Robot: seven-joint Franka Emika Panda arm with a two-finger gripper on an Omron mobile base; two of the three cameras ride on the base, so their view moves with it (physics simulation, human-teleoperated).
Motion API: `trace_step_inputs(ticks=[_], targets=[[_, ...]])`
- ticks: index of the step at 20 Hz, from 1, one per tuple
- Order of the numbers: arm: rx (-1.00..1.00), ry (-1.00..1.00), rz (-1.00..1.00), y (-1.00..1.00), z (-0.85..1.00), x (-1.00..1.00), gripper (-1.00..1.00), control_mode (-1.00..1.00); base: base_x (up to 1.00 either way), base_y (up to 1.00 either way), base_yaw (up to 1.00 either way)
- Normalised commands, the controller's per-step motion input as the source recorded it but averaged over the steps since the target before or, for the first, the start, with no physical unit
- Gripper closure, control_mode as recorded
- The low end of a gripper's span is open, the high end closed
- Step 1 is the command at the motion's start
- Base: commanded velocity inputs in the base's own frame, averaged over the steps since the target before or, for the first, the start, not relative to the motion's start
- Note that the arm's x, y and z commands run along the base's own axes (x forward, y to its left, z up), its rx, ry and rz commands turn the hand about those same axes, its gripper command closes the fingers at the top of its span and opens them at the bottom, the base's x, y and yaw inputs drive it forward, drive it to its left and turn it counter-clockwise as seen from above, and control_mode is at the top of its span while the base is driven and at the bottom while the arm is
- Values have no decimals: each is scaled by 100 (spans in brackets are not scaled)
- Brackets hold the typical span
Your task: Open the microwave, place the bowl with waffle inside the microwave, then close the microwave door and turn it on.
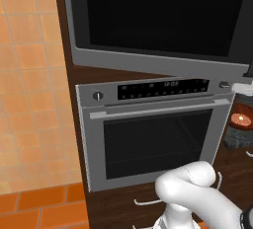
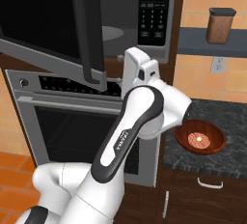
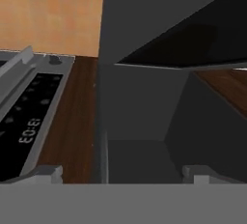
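Swinging the microwave door [image 2: 53,20] outward is the step I judge myself to be in: the wide black panel already stands well off the microwave [image 2: 144,20], its cavity and turntable showing between the door's edge and the button panel [image 2: 154,8]. My jaws are spread wide and grasp nothing; in the hand view my gripper [image 3: 120,172] looks at the inner face of the open door, with the oven [image 1: 153,134] and its clock display just below. The bowl with waffle [image 2: 200,140] waits on the dark counter [image 2: 226,121] to the right of the oven, well apart from my fingers. Next, I think, I must draw clear of the door, reach across to the counter, and close on the bowl's rim without tipping it.
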Motion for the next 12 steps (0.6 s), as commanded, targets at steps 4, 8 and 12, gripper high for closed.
trace_step_inputs(ticks=[4,8,12], targets=[[-2,-5,18,51,18,-37,-100,-100,0,0,0],[-2,-4,27,54,33,-83,-100,-100,0,0,0],[-18,-19,28,63,33,-100,-100,-100,0,0,0]])
